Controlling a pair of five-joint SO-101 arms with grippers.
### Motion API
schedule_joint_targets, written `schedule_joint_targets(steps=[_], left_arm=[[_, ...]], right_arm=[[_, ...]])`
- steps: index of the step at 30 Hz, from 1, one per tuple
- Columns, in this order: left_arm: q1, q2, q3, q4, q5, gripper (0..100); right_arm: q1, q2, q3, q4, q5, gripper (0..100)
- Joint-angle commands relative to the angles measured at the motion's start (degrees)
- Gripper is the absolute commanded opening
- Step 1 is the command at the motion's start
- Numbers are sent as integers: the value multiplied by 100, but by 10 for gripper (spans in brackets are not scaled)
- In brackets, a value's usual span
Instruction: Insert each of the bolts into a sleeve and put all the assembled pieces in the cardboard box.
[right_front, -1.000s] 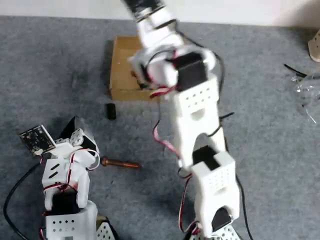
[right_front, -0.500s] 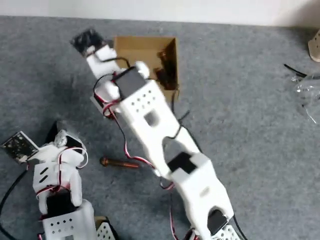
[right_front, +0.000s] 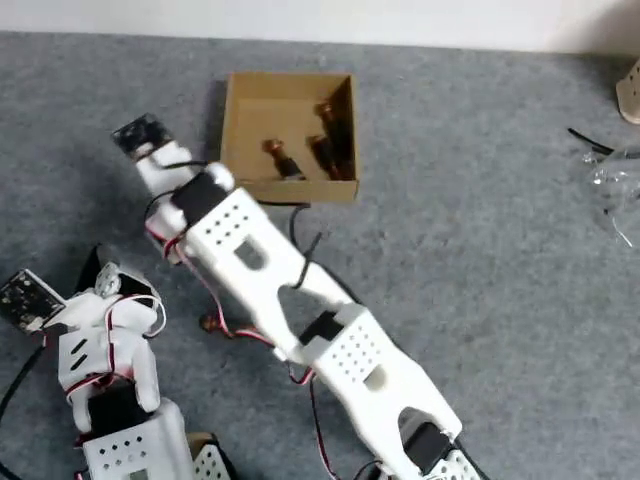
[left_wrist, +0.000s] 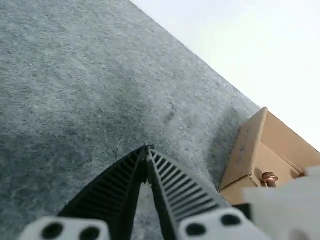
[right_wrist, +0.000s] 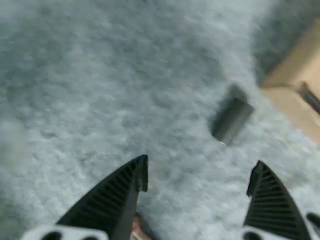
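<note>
Jaws of the left gripper (left_wrist: 147, 150) are pressed together tip to tip with nothing between them, and we see them held over the grey carpet (right_front: 480, 220), pointing at bare carpet left of the cardboard box (right_front: 290, 188). The right gripper (right_wrist: 200, 172) is spread wide and holds nothing. Beyond its gap a dark sleeve (right_wrist: 232, 120) lies on the carpet, apart from both fingers and near the box corner. A copper bolt (right_front: 210, 322) lies on the carpet close under this gripper. From above we see only its head, poking out beside the right arm (right_front: 250, 250), which stretches diagonally across the table and covers the shank.

Inside the box lie copper-headed pieces (right_front: 280, 157) with dark bodies, one near the middle and more against the right wall. The left arm (right_front: 100, 350) is folded at the near left corner.

The carpet covers the whole table. Along its far edge runs a white wall (right_front: 400, 20). At the far right lie a crumple of clear plastic (right_front: 605, 172) and a black cable (right_front: 590, 143).
</note>
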Motion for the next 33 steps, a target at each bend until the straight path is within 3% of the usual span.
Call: schedule_joint_targets(steps=[1,4,24,33], left_arm=[[-57,-57,-330,-114,44,7],[-57,-57,-303,-114,35,7],[-119,-57,-303,-149,35,7],[-119,-57,-303,-149,35,7]], right_arm=[[-101,-92,-40,-277,-431,296],[-57,40,-40,-426,-870,296],[426,541,-13,-453,-914,296],[602,1121,-48,-532,-1565,296]])
